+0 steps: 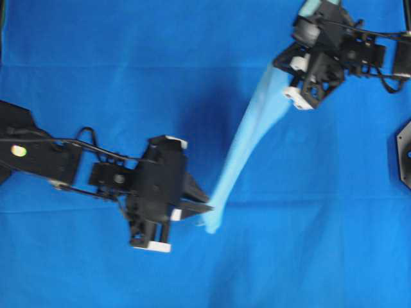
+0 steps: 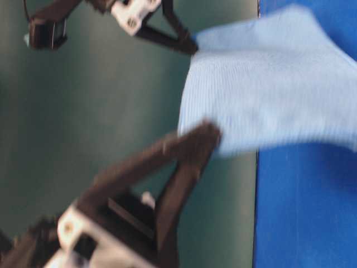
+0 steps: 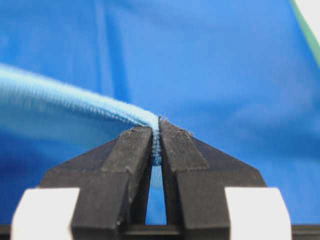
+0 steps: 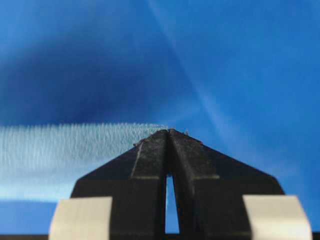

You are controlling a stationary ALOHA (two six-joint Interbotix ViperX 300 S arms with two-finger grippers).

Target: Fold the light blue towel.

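The light blue towel is lifted off the table and hangs stretched as a narrow band between both grippers. My left gripper is shut on its lower corner; the left wrist view shows the hem pinched between the closed jaws. My right gripper is shut at the towel's upper end; in the right wrist view the cloth runs left from the closed jaw tips. In the table-level view the towel hangs as a broad sheet.
The deep royal-blue table covering spreads under everything. A black fixture sits at the right edge of the overhead view. A green wall shows in the table-level view.
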